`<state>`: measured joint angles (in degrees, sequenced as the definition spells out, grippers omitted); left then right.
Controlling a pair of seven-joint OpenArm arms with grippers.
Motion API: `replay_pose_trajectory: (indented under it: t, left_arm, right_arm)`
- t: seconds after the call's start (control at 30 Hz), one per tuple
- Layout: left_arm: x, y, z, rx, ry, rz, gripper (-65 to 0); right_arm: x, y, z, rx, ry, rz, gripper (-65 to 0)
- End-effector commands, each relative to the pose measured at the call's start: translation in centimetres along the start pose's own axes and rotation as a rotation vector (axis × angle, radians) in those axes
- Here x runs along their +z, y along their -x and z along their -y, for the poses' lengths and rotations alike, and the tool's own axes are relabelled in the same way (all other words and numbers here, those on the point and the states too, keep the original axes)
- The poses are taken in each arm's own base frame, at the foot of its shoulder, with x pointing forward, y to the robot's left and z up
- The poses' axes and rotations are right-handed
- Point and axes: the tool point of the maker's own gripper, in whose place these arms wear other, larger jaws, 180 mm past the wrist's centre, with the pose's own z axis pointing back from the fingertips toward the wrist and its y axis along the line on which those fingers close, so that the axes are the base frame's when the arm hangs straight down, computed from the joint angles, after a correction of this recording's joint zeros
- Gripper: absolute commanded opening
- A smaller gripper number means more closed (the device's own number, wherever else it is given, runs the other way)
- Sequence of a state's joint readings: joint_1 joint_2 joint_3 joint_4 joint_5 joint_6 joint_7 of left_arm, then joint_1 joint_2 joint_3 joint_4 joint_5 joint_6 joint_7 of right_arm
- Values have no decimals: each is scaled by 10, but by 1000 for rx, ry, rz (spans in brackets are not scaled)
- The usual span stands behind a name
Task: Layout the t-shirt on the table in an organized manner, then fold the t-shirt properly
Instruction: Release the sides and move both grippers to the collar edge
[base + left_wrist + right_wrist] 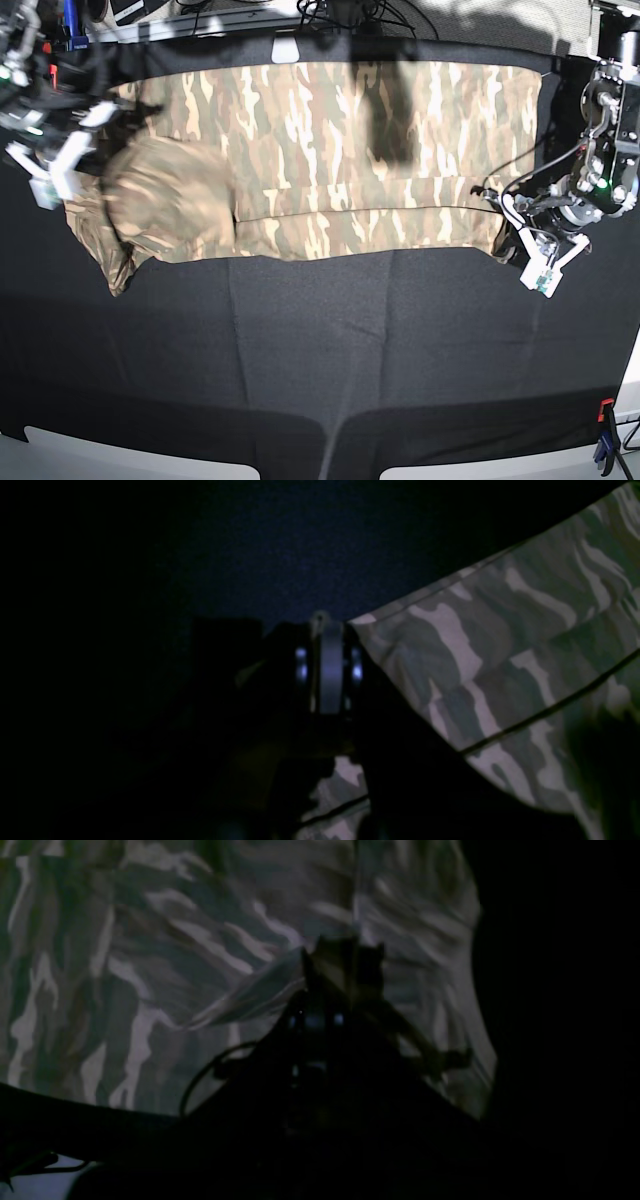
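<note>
1. Across the far half of the desk (320,350) lies the t-shirt (330,150), stretched left to right in a long band.
2. My left tool (530,258), at the scene's right, is clamped shut on a near corner of the shirt; the wrist view shows cloth running off the closed tips (330,630).
3. My right tool (60,165), at the scene's left, is shut too. Its wrist view shows a pale flap of fabric pinched at the tips (345,957).
4. Risk, as I judge it: uneven pull between my two arms would skew the band and drag the far hem off line.
5. Risk: a thin pinch at either corner could slip, dropping that end into a heap.
6. Risk: the bunched left end may trap a sleeve under the fold if I lay it down as is.
7. Look of the shirt: tan, beige and olive camouflage streaks; flat and smooth along the far part, a lengthwise fold line along the near edge, rumpled and mounded at the left end. A dark shadow crosses the middle.
</note>
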<state>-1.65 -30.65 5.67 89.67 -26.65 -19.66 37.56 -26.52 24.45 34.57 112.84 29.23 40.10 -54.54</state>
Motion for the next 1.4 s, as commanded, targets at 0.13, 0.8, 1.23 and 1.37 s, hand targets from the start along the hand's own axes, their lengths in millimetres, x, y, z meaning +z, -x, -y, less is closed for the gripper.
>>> replay_pose_trajectory:
  t: [0.13,0.8,1.23,1.37]
  left_arm:
    - [15,-43,7,-71,7,90,-650]
    - [37,14,63,-370,161,112,-650]
    - [52,31,48,-574,222,21,-650]
    - [66,28,40,-523,264,27,-650]
  right_arm:
    - [22,-3,33,-23,100,22,-650]
    - [39,-9,46,-90,121,80,-650]
    - [39,-7,50,-80,140,67,-650]
    - [40,-2,57,-57,184,40,-650]
